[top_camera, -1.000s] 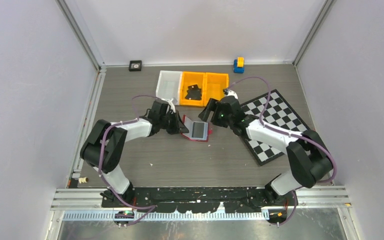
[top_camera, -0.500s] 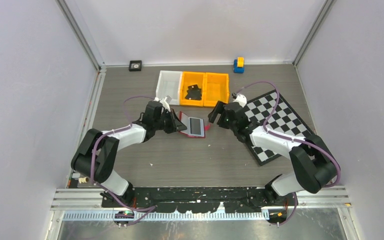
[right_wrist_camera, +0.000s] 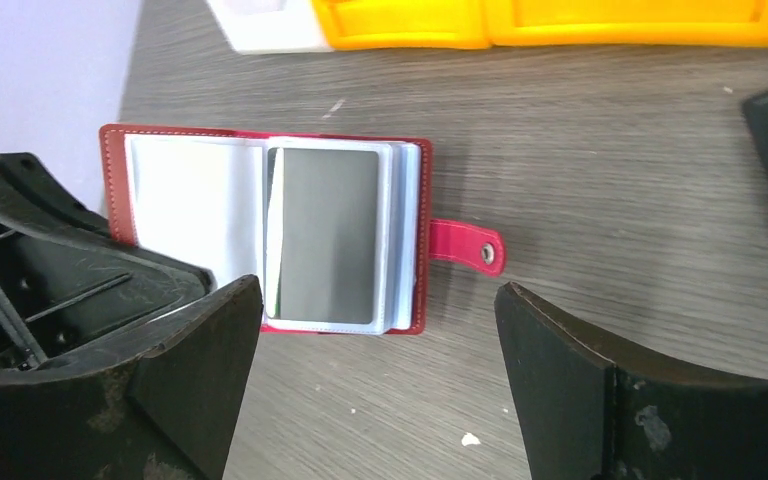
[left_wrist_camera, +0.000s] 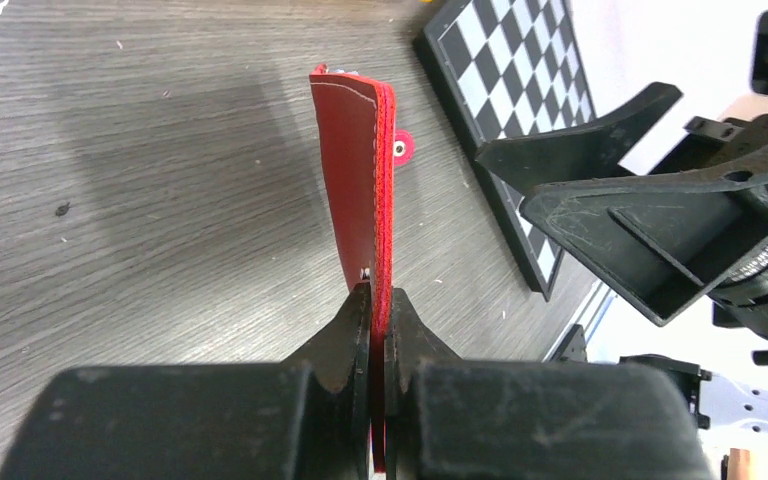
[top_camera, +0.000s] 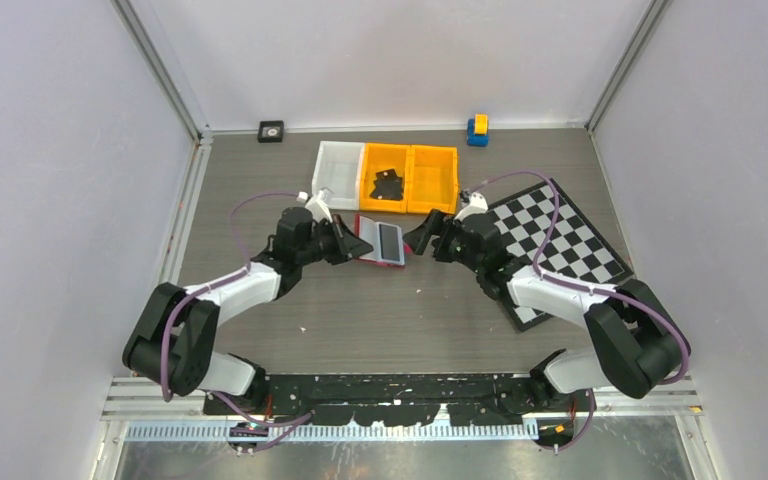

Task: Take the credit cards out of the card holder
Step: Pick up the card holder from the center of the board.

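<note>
The red card holder [top_camera: 381,243] is held open in front of the bins, its clear sleeves facing up. My left gripper [top_camera: 356,246] is shut on the left cover; in the left wrist view that cover [left_wrist_camera: 364,170] stands edge-on between the closed jaws of the gripper [left_wrist_camera: 380,300]. My right gripper [top_camera: 423,238] hangs open just right of the holder. In its wrist view the open card holder [right_wrist_camera: 188,200] sits ahead of the wide-apart jaws of the gripper [right_wrist_camera: 378,292]. One grey-looking credit card [right_wrist_camera: 328,235] fills the top sleeve, and the snap tab [right_wrist_camera: 467,246] points right.
Behind the holder stand a white bin [top_camera: 337,168] and two orange bins [top_camera: 434,175], one holding black pieces [top_camera: 387,185]. A chequered board [top_camera: 560,240] lies at the right under my right arm. A blue-and-yellow block [top_camera: 477,130] and a small black square [top_camera: 271,131] sit at the back wall.
My left gripper has lifted the card holder higher, in front of the bins. The right gripper stayed about where it was and its jaws spread a little wider.
</note>
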Tool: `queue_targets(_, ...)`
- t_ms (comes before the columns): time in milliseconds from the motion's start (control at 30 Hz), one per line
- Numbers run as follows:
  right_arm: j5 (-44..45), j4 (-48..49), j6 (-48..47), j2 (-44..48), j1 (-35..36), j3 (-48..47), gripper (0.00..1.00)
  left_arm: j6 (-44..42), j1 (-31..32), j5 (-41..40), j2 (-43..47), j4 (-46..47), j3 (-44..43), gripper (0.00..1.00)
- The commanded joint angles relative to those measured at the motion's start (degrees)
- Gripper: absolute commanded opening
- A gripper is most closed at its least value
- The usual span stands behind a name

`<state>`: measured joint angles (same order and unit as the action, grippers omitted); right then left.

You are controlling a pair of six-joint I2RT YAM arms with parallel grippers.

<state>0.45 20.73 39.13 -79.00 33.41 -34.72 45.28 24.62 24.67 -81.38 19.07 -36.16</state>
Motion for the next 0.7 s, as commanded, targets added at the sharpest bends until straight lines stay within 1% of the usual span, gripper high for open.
queue_targets(0, -7.3, 10.0, 0.7, 1.0, -0.7, 0.5, 0.91, 1.3, -0.9, -0.3, 5.7, 8.7, 2.1, 0.00)
queue_targets(133, -12.1, 15.3, 3.0, -0.8, -1.9, 1.5, 0.91, 1.8, -1.5, -2.1, 8.4, 10.2, 4.1, 0.00)
queue_targets(233, -14.7, 18.2, 4.2, -1.8, -2.5, 2.1, 0.91, 2.9, -1.8, -2.0, 9.1, 11.1, 4.6, 0.00)
queue_targets(367, -17.1, 21.0, 4.7, -3.0, -2.6, 2.3, 0.91, 4.8, -2.4, -0.5, 9.9, 14.9, 6.0, 0.00)
queue_targets(533, -18.7, 21.8, 5.2, -5.2, -2.6, 1.6, 0.92, 6.3, -2.8, 0.7, 11.2, 16.7, 6.6, 0.00)
queue_targets(667, -16.8, 19.4, 5.6, -6.5, -2.6, 0.6, 0.92, 7.1, -3.3, 1.2, 13.0, 17.6, 7.3, 0.00)
